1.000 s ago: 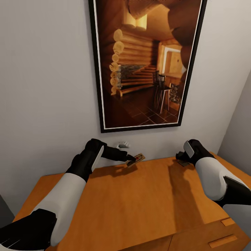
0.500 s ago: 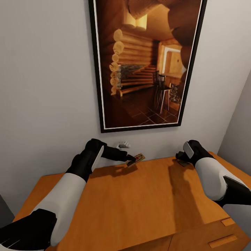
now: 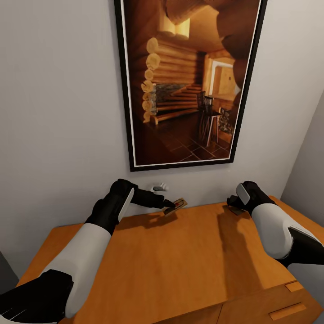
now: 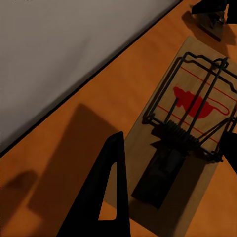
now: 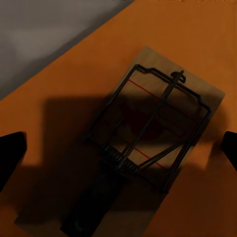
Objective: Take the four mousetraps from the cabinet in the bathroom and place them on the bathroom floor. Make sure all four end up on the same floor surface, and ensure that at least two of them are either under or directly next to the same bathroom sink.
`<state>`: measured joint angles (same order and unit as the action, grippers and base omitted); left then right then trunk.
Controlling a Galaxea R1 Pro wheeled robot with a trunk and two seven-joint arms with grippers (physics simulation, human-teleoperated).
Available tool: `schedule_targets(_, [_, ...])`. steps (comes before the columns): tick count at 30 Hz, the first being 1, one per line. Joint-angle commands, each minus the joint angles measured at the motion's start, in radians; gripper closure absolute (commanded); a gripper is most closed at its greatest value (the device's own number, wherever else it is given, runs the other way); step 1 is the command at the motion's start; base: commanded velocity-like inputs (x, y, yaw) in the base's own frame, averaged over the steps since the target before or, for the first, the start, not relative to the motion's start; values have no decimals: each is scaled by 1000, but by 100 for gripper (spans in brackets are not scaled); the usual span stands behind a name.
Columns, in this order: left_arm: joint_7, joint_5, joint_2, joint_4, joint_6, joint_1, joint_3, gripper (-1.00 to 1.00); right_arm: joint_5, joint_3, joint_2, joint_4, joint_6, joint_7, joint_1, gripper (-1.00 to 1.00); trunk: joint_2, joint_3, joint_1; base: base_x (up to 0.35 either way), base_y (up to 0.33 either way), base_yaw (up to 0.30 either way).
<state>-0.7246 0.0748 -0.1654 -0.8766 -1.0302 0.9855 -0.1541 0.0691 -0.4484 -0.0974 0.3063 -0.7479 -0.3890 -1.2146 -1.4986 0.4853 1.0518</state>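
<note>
One mousetrap [image 3: 177,206], brown wood with a red spot, hangs tilted over the back edge of the orange-brown cabinet [image 3: 180,265]. My left gripper [image 3: 169,205] is shut on it. In the left wrist view the fingers [image 4: 111,197] press the trap's [image 4: 190,123] long sides. A second mousetrap [image 3: 236,210] lies flat on the cabinet top at the back right. My right gripper [image 3: 233,205] hovers just above it, open. In the right wrist view this trap [image 5: 148,133] lies in shadow between widely spread fingertips [image 5: 11,153]. The other mousetraps, the floor and the sink are out of view.
A large framed picture [image 3: 189,81] of a log cabin hangs on the grey wall right behind the cabinet. A small white fitting [image 3: 158,186] sits on the wall above my left gripper. Drawer handles [image 3: 287,310] show at the cabinet's front right.
</note>
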Motion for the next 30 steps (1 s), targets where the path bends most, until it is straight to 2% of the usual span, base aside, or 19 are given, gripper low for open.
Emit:
schedule_targets(1, [-7,8,0,-1,-4,1,1,100,-9,-12,1,-42,0,0,0,100,0,1,0,0,0,0])
schedule_targets(30, [-7,8,0,-2,-4,1,-1,100,-2,-7,-10,-75,-14,-13,0,100,0,1,0,0,0,0])
